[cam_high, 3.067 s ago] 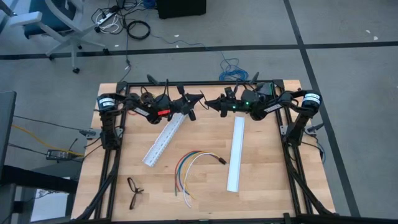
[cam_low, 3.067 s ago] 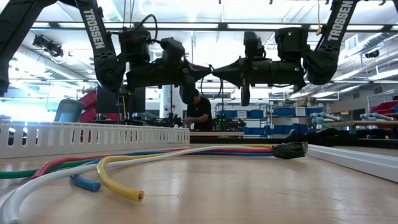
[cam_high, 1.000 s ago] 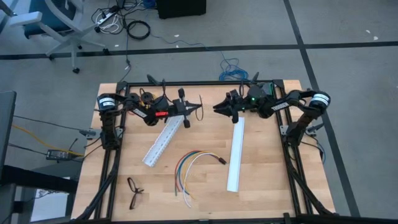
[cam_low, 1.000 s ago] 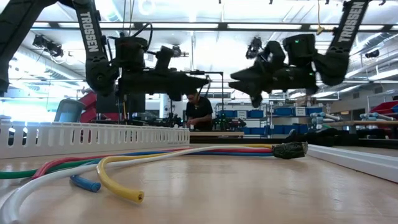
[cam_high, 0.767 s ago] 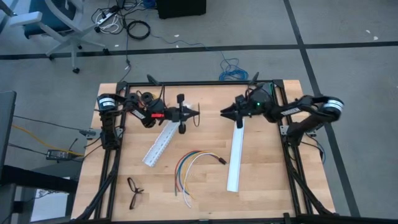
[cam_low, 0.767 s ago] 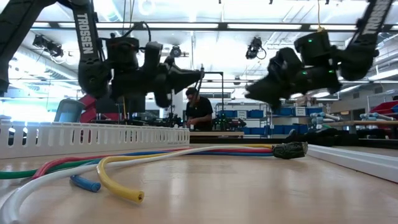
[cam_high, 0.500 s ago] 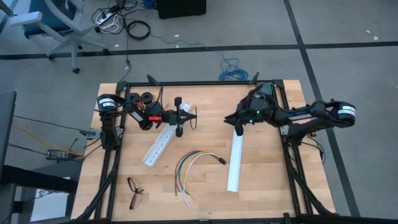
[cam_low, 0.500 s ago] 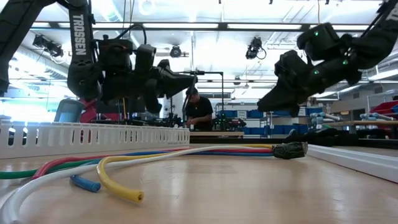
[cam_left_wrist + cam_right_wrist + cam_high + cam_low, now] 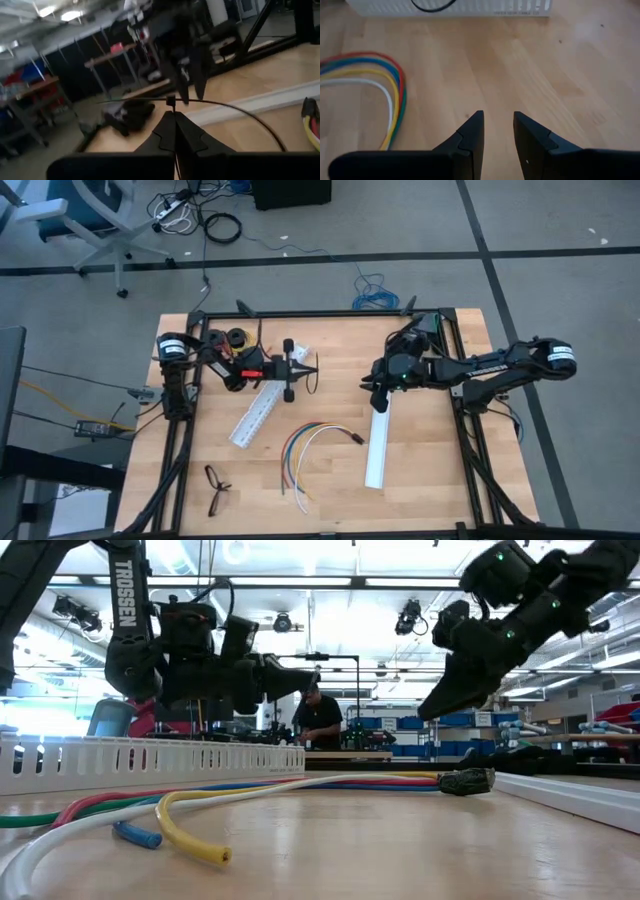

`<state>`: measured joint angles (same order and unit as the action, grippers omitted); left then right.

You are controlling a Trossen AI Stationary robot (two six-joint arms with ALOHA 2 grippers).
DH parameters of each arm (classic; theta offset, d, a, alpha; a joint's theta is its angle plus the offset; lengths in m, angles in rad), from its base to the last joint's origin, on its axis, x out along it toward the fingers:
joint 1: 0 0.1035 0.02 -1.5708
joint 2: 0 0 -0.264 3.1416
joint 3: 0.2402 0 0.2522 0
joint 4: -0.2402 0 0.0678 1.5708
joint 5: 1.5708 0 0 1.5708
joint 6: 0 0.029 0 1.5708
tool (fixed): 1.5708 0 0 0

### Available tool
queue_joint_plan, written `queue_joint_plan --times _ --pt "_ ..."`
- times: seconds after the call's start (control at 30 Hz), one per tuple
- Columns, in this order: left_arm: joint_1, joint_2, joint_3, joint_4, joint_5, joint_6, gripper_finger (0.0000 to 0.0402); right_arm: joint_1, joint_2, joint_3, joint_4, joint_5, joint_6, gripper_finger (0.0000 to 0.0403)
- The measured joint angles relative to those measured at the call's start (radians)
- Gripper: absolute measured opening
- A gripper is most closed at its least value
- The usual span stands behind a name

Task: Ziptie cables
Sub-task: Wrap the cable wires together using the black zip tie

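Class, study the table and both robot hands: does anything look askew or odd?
Two things stand out. The ziptie pinched in the left hand bows into an arc. The left white rail lies diagonally, while the right rail lies nearly straight.

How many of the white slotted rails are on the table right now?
2. One white rail lies diagonally on the table's left half, just below the left gripper. The other white rail lies nearly straight on the right half, its top end under the right gripper. None appear hidden.

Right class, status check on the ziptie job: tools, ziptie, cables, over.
Left tool shut on ziptie, held above table. Right tool open, empty, over bare wood. Cables loose on table, unbundled. White rails flank them.
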<state>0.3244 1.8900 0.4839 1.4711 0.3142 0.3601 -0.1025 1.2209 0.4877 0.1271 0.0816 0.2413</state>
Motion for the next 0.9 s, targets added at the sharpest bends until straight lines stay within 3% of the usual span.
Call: queue_joint_plan --times 0.17,0.37,0.67,0.9 --pt "-0.018 0.000 0.000 -0.071 -0.036 -0.127 0.0003 0.076 0.000 0.040 -0.059 0.051 0.006 0.0093" --pt "-0.038 -0.029 0.000 -0.116 -0.032 -0.236 0.0003 0.242 0.003 0.040 -0.133 0.203 0.143 0.0087" --pt "-0.080 -0.212 0.000 -0.431 -0.094 -0.135 0.0003 0.526 0.004 0.040 -0.177 0.464 0.392 0.0062" --pt "-0.152 -0.283 0.000 -0.539 -0.144 -0.019 0.0003 0.561 0.148 0.040 -0.045 0.435 0.472 0.0044"
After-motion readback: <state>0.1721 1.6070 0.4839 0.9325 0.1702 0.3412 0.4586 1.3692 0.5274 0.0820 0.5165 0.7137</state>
